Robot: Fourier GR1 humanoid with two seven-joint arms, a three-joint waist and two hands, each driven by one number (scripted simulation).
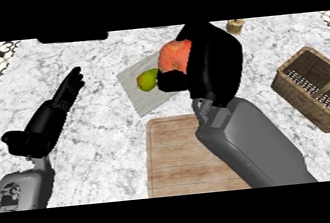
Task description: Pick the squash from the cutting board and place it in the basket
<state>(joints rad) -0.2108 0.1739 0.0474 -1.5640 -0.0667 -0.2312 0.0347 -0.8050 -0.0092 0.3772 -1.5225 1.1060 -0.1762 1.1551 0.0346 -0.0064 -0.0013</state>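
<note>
Nearest the viewer, the pale wooden plank cutting board (174, 155) lies flat on the white-and-grey marbled desk (96, 140), with the right grey forearm crossing its upper right corner. To the left, the left robot hand (68, 90) hangs over bare desk, its black fingers stretched out straight and together, holding nothing. Further on, the right robot hand (211, 64) is curled round the orange-red squash (175, 55), thumb wrapped under it, carrying it above a light grey square mat (146, 96). A yellow-green pear (148, 80) sits on that mat, just beside the squash. Off to the right, well apart from the squash, stands the brown woven wicker basket (321, 88) with its handle across the top.
</note>
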